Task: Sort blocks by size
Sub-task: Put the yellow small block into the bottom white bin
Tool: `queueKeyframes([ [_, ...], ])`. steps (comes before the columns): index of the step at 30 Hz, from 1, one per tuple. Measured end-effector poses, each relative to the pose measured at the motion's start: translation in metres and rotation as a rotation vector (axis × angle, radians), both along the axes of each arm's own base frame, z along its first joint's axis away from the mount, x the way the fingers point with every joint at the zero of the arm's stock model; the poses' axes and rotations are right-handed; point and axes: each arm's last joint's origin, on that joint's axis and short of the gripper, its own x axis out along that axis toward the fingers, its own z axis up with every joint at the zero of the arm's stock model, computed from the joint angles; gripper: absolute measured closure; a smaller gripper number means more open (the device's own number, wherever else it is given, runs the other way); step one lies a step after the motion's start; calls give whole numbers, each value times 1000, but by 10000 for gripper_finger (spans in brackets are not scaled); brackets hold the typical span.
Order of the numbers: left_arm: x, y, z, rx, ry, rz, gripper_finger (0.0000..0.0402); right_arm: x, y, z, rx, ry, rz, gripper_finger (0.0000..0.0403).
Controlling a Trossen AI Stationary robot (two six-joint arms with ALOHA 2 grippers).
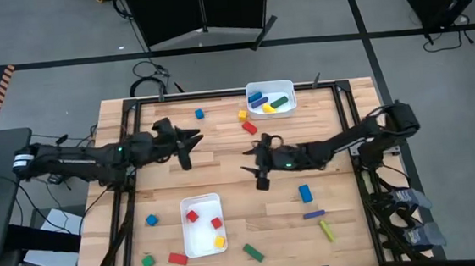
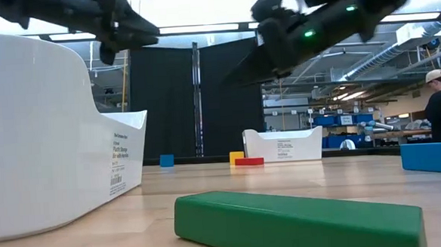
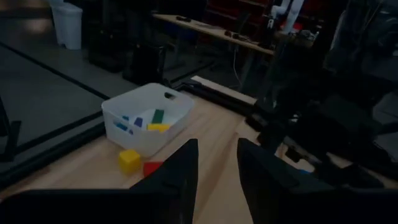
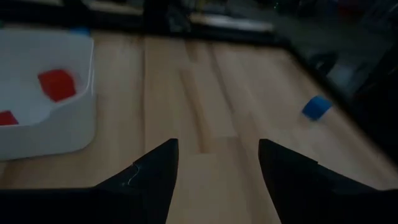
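Scattered over the surface (image 1: pixel 224 175): blocks (image 1: pixel 250 128), cubes and longer bars in red, blue, green, yellow and purple. Already sorted, by the look of it: several bars in the far tray (image 1: pixel 270 84), red and yellow cubes in the near tray (image 1: pixel 200 199). Loose for now: a yellow cube (image 3: pixel 129 159) and a red block just beside the far tray, a blue cube (image 4: pixel 316 107) near the near tray, a green bar (image 2: pixel 297 219) at the near edge, more towards the right side. Judged light, rigid and smooth-sided, so no risk of crushing but prone to skid or twist if nudged off-centre. Best taken from above across two flat opposite faces, bars across the short width near the middle to avoid tipping. Left gripper (image 3: pixel 217 148): raised above the surface, aimed at the far tray, fingers parted only narrowly, nothing between them, touching nothing. Right gripper (image 4: pixel 217 148): over mid-surface, facing the near tray, fingers partly open, likewise empty and off the wood.
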Motion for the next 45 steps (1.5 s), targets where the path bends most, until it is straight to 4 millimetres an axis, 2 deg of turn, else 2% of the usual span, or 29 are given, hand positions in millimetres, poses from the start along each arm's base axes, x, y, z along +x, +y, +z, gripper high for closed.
queueKeyframes([
  [6,-19,-6,3,-2,-101,-28,283,53,-27,12,19,113,-50,169],
  [10,-29,-9,5,7,-217,-55,283,90,-62,27,38,145,-103,169],
  [14,-35,-11,3,6,-262,-73,283,121,-103,40,102,131,-110,168],
  [19,-38,-14,-3,-10,-291,-92,283,146,-157,39,209,164,-182,168],
  [24,-38,-14,-5,-18,-294,-97,284,165,-199,21,285,214,-273,167],
  [28,-38,-15,-3,-18,-308,-107,284,177,-215,5,314,280,-295,155],
  [32,-38,-15,-3,-18,-311,-115,284,185,-223,1,347,309,-282,134],
  [36,-38,-15,-3,-1,-306,-118,284,192,-226,-4,367,321,-279,112],
  [39,-38,-16,-3,2,-304,-119,284,190,-224,-8,333,373,-247,99],
  [42,-38,-16,-3,0,-304,-120,284,180,-223,2,256,468,-207,93],
  [45,-38,-16,-3,-1,-305,-127,284,164,-224,34,168,522,-175,93],
])
